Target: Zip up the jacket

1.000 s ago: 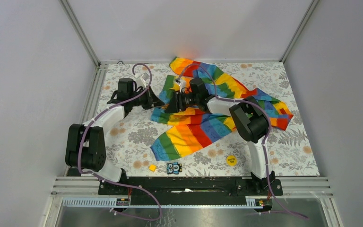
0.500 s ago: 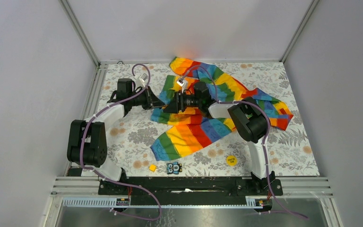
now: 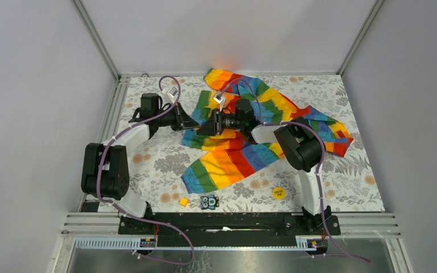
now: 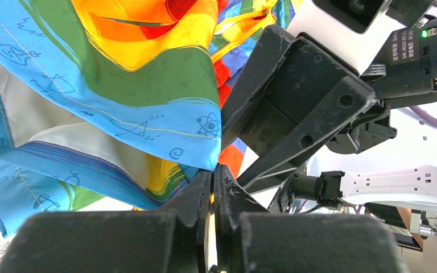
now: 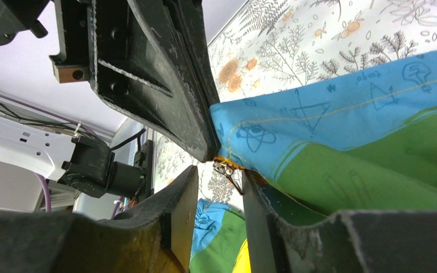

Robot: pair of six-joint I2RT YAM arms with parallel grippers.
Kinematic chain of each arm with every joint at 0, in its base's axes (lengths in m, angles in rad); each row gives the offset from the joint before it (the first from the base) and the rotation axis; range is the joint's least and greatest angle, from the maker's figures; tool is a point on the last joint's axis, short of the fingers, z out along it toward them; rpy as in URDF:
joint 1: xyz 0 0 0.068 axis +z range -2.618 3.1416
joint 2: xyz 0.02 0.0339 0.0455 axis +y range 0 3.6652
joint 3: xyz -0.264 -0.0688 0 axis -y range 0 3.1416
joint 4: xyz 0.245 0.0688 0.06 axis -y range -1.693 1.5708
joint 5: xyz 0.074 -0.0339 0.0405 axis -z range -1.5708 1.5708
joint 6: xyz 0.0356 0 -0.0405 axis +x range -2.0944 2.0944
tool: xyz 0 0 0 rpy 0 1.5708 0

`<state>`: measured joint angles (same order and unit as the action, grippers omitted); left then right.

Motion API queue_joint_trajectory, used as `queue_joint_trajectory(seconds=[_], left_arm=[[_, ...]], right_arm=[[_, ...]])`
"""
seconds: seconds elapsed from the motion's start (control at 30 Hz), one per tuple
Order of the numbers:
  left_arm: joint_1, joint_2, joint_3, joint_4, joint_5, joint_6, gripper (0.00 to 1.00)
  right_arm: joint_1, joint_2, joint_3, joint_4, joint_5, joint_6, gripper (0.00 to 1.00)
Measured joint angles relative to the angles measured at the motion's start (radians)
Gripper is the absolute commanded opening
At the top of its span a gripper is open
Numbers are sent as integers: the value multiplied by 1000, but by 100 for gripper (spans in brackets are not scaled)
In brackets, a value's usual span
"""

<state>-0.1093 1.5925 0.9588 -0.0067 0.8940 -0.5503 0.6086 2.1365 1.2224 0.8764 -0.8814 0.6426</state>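
The rainbow-striped jacket (image 3: 244, 153) lies spread over the middle of the table. My left gripper (image 3: 196, 120) and right gripper (image 3: 203, 127) meet tip to tip at the middle of its left edge. In the left wrist view the left gripper (image 4: 212, 169) is shut on the orange-edged hem of the jacket (image 4: 119, 85), with the right arm's black fingers (image 4: 296, 102) close in front. In the right wrist view the right gripper (image 5: 221, 173) stands open. The small metal zipper pull (image 5: 227, 169) hangs between its tips, close to the right-hand finger, under the blue and green jacket (image 5: 347, 131).
A yellow disc (image 3: 278, 192), a small yellow cube (image 3: 184, 201) and an owl-print tile (image 3: 209, 201) lie near the front edge on the floral tablecloth (image 3: 347, 182). Grey walls and a metal frame enclose the table on three sides.
The right wrist has shifted slightly to the right and rolled a little. Both grippers stay at the same jacket edge, and the jacket has hardly moved.
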Motion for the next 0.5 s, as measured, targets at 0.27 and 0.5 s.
queue_joint_trajectory(seconds=[0.27, 0.5], left_arm=[[0, 0, 0, -2, -7, 2, 0], [1, -5, 1, -46, -138, 58, 0]], right_arm=[[1, 0, -2, -39, 18, 11, 0], [13, -12, 143, -478, 163, 41, 0]])
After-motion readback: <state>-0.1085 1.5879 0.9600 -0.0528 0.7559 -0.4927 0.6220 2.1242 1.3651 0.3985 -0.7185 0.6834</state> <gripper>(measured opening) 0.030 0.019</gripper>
